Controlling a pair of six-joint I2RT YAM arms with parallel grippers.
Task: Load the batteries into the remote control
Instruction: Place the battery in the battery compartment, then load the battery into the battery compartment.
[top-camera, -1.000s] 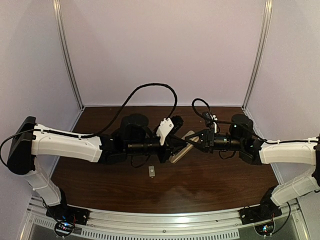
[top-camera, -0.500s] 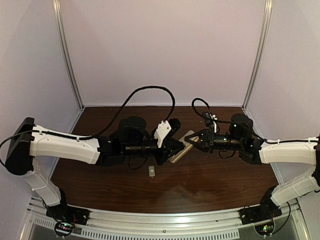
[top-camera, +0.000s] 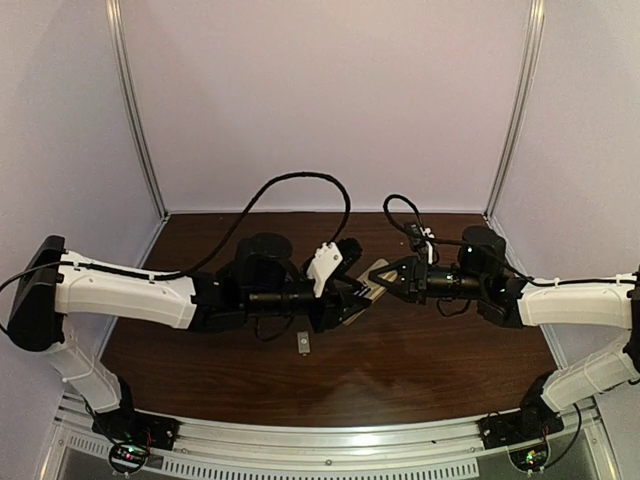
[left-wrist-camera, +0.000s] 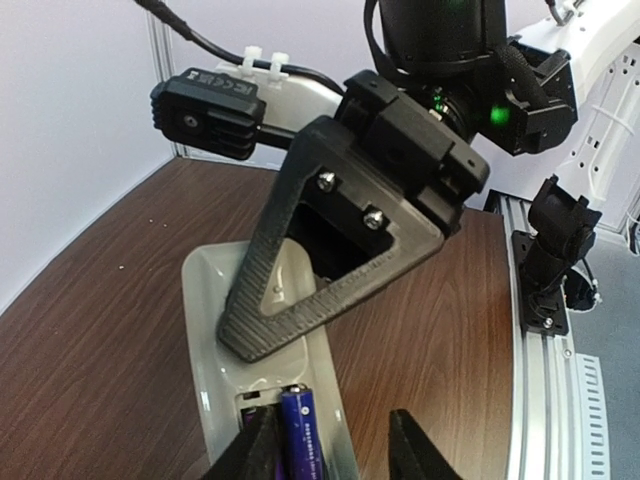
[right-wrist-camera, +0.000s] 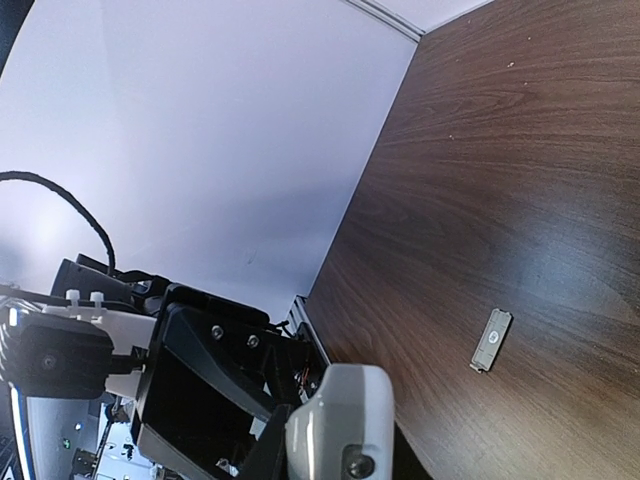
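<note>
The right jaws clenched the remote control (left-wrist-camera: 207, 330) above the worktop (left-wrist-camera: 90, 340), recess upward. The left jaws stood released about a battery (left-wrist-camera: 298, 430) lying in that recess. Withdrawal needed a straight, level retreat, lest contact drag it out.

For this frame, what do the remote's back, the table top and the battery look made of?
The remote: smooth beige plastic, slightly glossy, with moulded rounded edges. The table: dark wood or wood-look laminate, by its grain lines; which is unclear. The battery: probably metal under a shiny purple-blue printed wrap.
</note>
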